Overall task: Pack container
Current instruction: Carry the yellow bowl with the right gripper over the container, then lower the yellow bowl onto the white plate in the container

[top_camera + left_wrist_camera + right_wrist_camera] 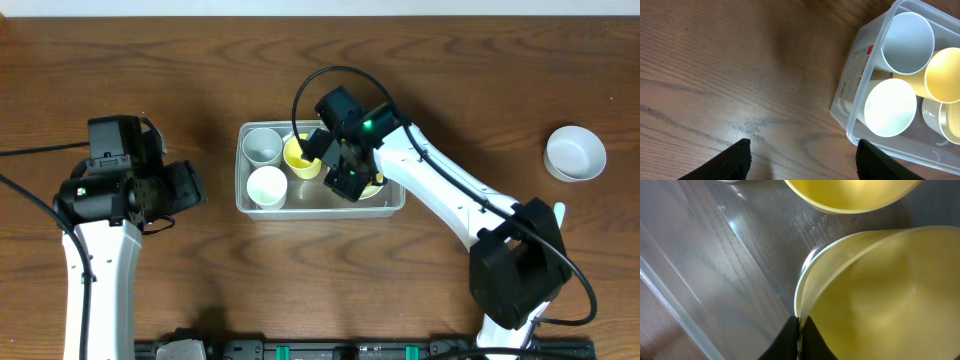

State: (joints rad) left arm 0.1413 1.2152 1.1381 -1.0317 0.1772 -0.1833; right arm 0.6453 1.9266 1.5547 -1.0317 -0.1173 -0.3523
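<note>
The container is lying mid-frame in the overhead view, its long axis running left to right. Inside its right half, a yellow bowl is being pinched by the rim in the right gripper, with walls close by. The left gripper is being held spread and empty over the table, left of the container's short wall. A white bowl is waiting upper right, nearer the right arm.
</note>
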